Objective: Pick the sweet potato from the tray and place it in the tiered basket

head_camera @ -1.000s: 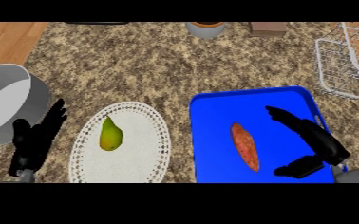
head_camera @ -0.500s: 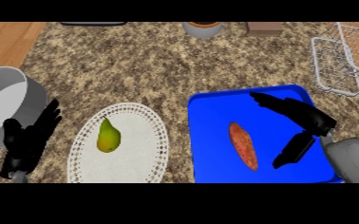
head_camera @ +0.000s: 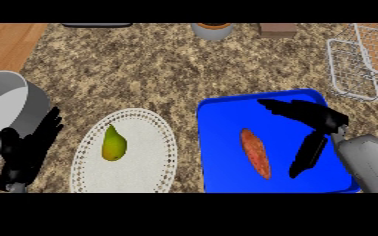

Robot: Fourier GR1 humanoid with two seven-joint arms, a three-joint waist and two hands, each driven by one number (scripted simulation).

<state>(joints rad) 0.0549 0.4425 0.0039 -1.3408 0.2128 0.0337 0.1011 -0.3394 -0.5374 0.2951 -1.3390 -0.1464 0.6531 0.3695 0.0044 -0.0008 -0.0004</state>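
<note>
An orange sweet potato (head_camera: pixel 255 153) lies lengthwise in the middle of the blue tray (head_camera: pixel 221 175). My right hand (head_camera: pixel 314 122) hovers over the tray's right half, open, its fingers stretched left above the potato's far end and its thumb pointing down to the potato's right. It does not touch the potato. The wire tiered basket (head_camera: pixel 354 65) stands at the right edge of the counter, beyond the tray. My left hand (head_camera: pixel 26 150) rests open at the lower left edge.
A white plate (head_camera: pixel 148 165) with a green pear (head_camera: pixel 113 143) sits left of the tray. A grey pot (head_camera: pixel 18 105) is at the left edge. A small bowl (head_camera: pixel 213 30) and a brown block (head_camera: pixel 278 29) stand at the back.
My right hand has moved up and left across the tray, closer to the sweet potato. The left hand has shifted slightly.
</note>
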